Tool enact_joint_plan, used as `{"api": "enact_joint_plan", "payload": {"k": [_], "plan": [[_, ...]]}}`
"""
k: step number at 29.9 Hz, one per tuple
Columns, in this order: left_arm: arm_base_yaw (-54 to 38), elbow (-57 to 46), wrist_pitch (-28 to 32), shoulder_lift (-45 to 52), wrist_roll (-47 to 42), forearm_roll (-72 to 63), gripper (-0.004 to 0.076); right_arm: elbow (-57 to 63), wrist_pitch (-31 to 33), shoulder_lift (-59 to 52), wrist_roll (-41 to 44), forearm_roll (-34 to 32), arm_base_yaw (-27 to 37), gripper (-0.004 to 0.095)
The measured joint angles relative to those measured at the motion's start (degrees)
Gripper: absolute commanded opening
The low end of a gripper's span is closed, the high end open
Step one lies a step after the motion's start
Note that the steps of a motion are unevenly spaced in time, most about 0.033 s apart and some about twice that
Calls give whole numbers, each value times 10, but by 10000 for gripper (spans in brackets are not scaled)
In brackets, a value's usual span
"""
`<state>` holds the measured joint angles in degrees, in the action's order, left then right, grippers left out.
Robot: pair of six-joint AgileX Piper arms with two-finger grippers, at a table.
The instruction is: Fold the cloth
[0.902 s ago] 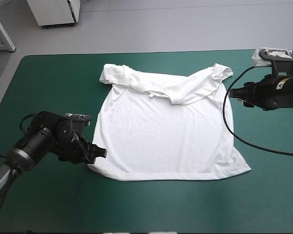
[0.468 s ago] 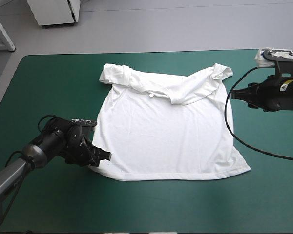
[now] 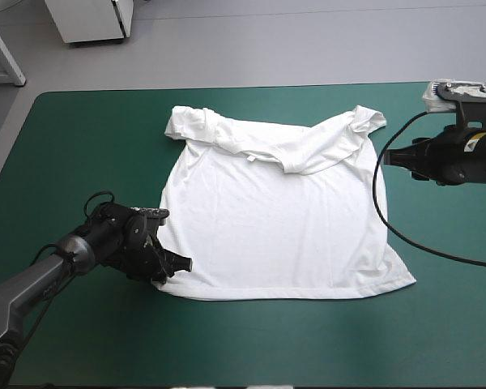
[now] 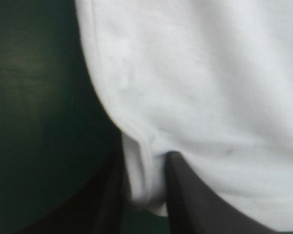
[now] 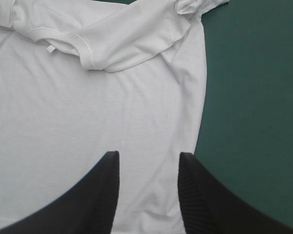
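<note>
The white T-shirt lies spread flat on the teal-green cover, its collar end folded down toward the middle and both sleeves bunched at the far corners. My left gripper is low at the shirt's near left hem corner. In the left wrist view the hem corner of the T-shirt is bunched between the fingers of the left gripper, which is closing on it. My right gripper hangs open beside the far right sleeve. In the right wrist view the right gripper looks over the T-shirt near its right edge.
Bare teal-green cover surrounds the shirt on all sides, widest at the left and along the near edge.
My left arm has moved nearer and to the right along the shirt's left edge, reaching the near hem corner. The right arm has barely shifted.
</note>
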<state>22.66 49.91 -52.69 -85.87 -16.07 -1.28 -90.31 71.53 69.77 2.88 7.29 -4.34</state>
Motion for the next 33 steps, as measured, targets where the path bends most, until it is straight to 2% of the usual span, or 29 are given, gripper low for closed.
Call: {"api": "enact_joint_plan", "payload": {"k": [6, 11, 17, 26, 33], "plan": [[1, -8, 13, 1, 0, -21, -22, 32, 0, -5, 0, -18, 0, 370], [1, -8, 13, 1, 0, -21, -22, 142, 0, -17, -2, -29, 0, 373], [1, -8, 12, 1, 7, -25, -22, 271, -7, -18, -3, -42, 0, 434], [1, -8, 12, 1, 25, -30, -22, 406, -99, -15, 1, -48, 0, 434], [1, -8, 12, 1, 33, -32, -22, 436, -151, 37, 14, -73, 0, 434]]}}
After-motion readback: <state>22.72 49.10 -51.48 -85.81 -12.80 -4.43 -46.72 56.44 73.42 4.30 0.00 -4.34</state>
